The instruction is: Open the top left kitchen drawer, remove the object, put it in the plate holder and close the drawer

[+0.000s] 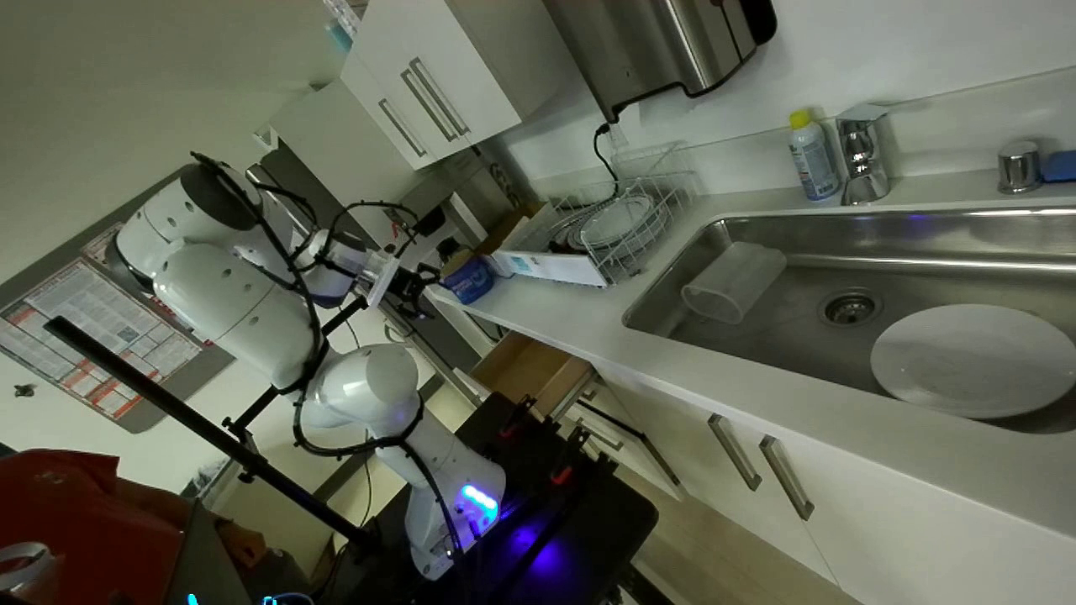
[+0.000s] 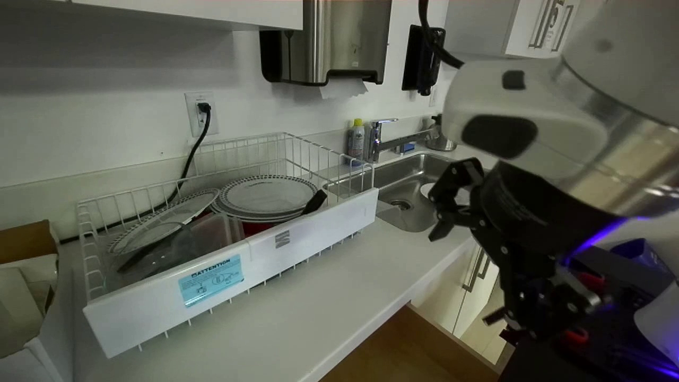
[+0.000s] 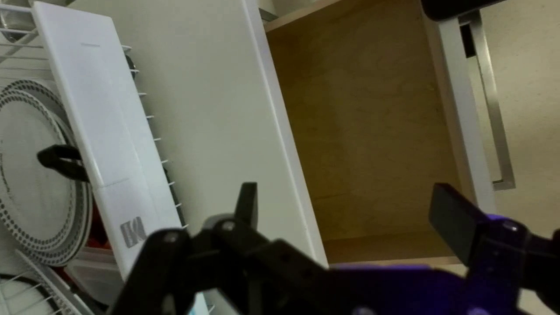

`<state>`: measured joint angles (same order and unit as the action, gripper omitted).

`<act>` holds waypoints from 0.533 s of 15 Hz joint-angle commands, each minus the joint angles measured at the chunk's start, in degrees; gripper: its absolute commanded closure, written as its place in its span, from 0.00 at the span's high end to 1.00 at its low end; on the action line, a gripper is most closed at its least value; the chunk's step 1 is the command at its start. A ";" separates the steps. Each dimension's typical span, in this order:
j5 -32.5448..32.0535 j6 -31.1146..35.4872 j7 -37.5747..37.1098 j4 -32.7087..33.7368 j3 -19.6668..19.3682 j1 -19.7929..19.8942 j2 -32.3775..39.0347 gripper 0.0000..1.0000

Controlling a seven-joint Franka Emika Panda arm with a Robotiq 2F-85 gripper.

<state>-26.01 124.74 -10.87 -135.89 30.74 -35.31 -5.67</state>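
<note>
Closest to the lens in the wrist view, the end effector (image 3: 344, 204) hangs with its jaws spread wide and nothing between them; beyond it lie the edge of the counter (image 3: 210, 96) and the pulled-out top left drawer (image 3: 363, 122), whose visible wooden floor shows no object; opening is done, then, and removal, I judge, is too. White and wire-sided, the plate holder (image 2: 329, 225) stands on the counter with plates (image 2: 268, 196) in it; the task's object may be among its contents, perhaps whatever the black handle (image 3: 63, 162) poking up there belongs to, but I cannot tell; what remains, it seems, is closing the drawer by its front or silver handle (image 3: 494, 109). Low and black, the robot's platform (image 1: 605, 512) sits just beside that front, covering one handle end in the wrist view, and may crowd a push; farther off, the sink (image 1: 782, 328) holds a white plate (image 1: 975, 361) and a clear container (image 1: 734, 281); an open box (image 2: 55, 334) stands beside the holder.
</note>
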 commanded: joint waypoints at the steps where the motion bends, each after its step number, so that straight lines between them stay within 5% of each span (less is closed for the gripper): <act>1: -2.27 2.57 -5.60 -2.43 3.41 -0.94 1.96 1.00; 8: -17.00 20.23 -19.37 -7.26 3.94 -2.08 13.54 1.00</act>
<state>-37.26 139.98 -24.80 -142.65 35.47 -36.52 2.87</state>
